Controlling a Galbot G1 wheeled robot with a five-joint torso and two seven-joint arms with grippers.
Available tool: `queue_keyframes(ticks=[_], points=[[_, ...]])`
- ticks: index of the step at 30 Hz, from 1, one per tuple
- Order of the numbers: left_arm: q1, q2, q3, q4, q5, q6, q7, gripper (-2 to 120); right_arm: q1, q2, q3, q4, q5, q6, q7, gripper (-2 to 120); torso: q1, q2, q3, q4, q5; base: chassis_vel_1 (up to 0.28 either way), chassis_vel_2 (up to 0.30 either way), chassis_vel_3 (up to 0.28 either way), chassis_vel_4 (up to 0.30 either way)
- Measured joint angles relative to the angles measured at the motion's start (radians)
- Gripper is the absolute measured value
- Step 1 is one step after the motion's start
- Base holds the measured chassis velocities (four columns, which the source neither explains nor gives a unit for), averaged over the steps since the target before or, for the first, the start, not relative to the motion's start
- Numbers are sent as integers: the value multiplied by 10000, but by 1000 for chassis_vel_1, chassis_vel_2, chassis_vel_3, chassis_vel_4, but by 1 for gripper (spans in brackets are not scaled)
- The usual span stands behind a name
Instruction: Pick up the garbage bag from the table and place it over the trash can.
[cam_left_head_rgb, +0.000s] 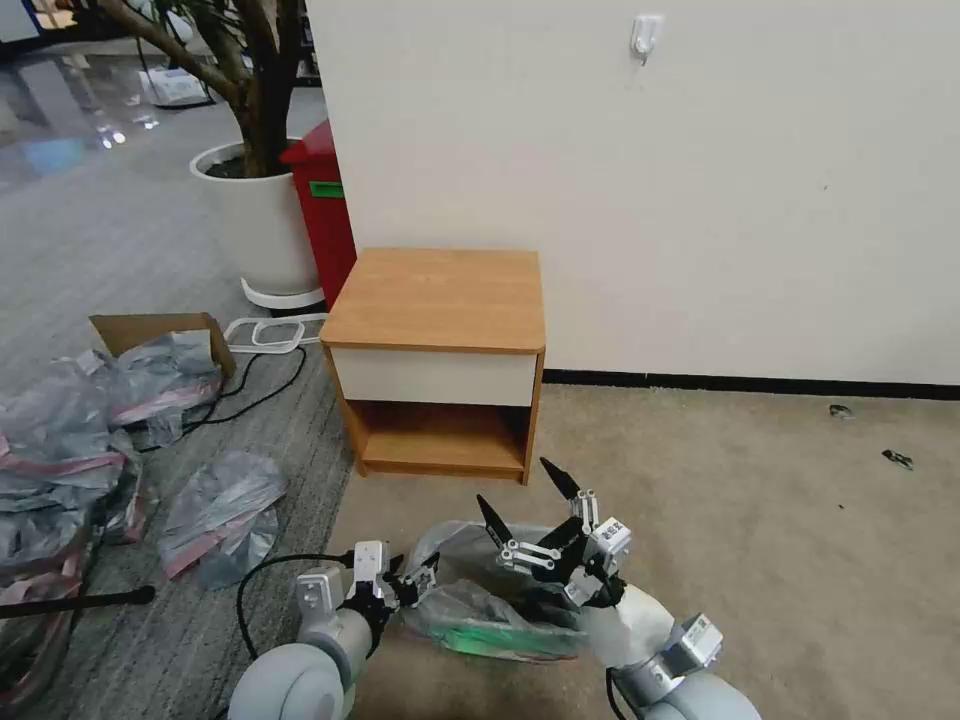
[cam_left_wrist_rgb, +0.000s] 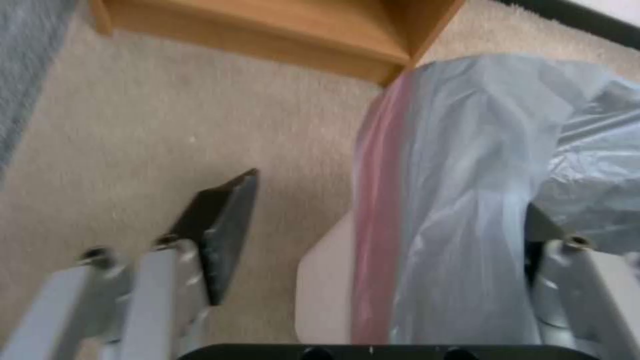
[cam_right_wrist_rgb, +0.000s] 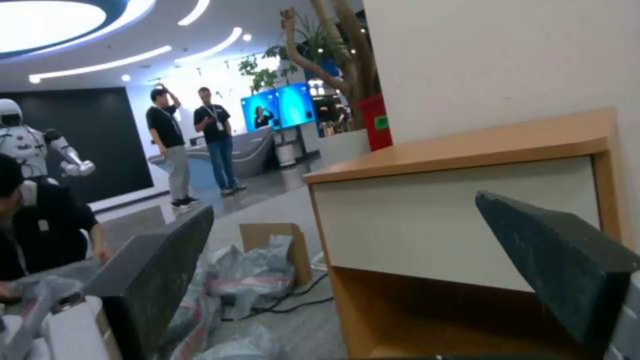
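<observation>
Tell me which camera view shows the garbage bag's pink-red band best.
The left wrist view: the garbage bag hangs over the trash can with its band running clearly down the side. The head view shows the bag draped on the can, band hard to make out. The right wrist view shows other bags beside the table.

Bright, even indoor light — wrist views blurred
</observation>
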Motion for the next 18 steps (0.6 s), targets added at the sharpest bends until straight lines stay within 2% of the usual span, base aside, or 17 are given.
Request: queue_keyframes(ticks=[3,6,8,9,10,11,12,14,15,16,18], points=[[67,22,-8,-153,465,-285,231,88,16,61,-76,28,-56,39,41,100,0,0,0,0,0,0,0,0,0],[118,29,-51,-279,663,-444,393,95,25,119,-125,65,-302,94,553,100,0,0,0,1,1,0,0,0,0],[230,43,-111,-406,1212,-1138,655,99,-92,273,-117,316,-1409,-360,2506,100,0,0,0,1,0,0,0,0,0],[230,43,-111,-406,1212,-1138,655,99,-92,273,-117,316,-1409,-360,2506,100,0,0,0,1,0,0,0,0,0],[284,37,-119,-399,1614,-1652,746,100,-159,327,-74,385,-1822,-677,3203,100,0,0,0,1,0,0,0,0,0],[343,9,-118,-303,2123,-2573,800,100,-226,381,10,401,-2157,-933,3782,100,0,1,0,0,1,0,0,0,0],[343,9,-118,-303,2123,-2573,800,100,-226,381,10,401,-2157,-933,3782,100,0,1,0,0,1,0,0,0,0],[452,-112,-187,217,3029,-5147,828,100,-355,531,331,213,-2646,-1053,4682,100,0,0,0,1,0,0,0,0,0],[479,-204,-379,450,3453,-6089,855,100,-475,577,556,61,-2755,-1001,4902,100,0,0,0,1,0,0,0,0,0],[479,-204,-379,450,3453,-6089,855,100,-475,577,556,61,-2755,-1001,4902,100,0,0,0,1,0,0,0,0,0],[564,-274,-706,668,3677,-7000,961,98,-674,591,865,-161,-2834,-764,4973,100,0,0,0,0,0,0,0,0,0]])
